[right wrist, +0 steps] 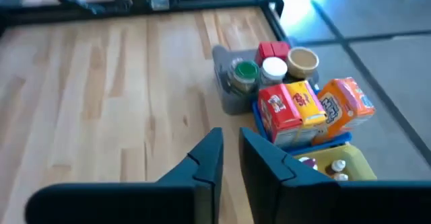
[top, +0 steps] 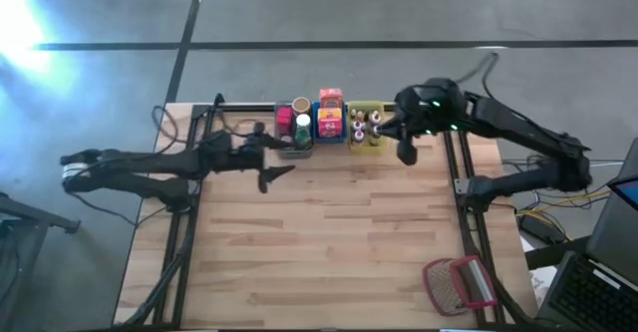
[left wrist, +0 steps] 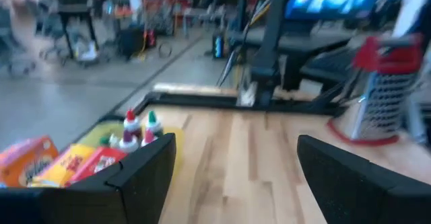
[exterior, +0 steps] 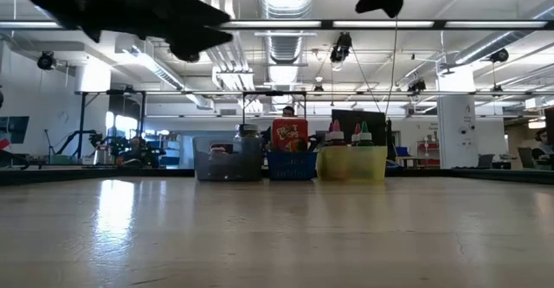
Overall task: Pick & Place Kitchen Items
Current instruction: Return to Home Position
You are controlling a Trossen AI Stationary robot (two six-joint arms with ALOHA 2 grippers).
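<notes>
The kitchen items stand in three bins along the table's far edge. The grey bin (top: 295, 141) holds small jars and a red packet (right wrist: 272, 50). The blue bin (top: 331, 131) holds red, yellow and orange boxes (right wrist: 306, 106). The yellow bin (top: 367, 141) holds tiny coloured-cap bottles (left wrist: 138, 128). My left gripper (top: 273, 154) (left wrist: 236, 177) hovers open just near of the grey bin, with nothing between its fingers. My right gripper (top: 406, 155) (right wrist: 231, 153) hangs beside the yellow bin's right end, its fingers almost together and empty. In the low view both grippers are high above the table.
A red-framed grey mesh grater (top: 459, 283) lies near the table's near right corner. The bare wooden tabletop (top: 319, 242) stretches between the bins and the near edge. Black frame rails run along both sides of the table.
</notes>
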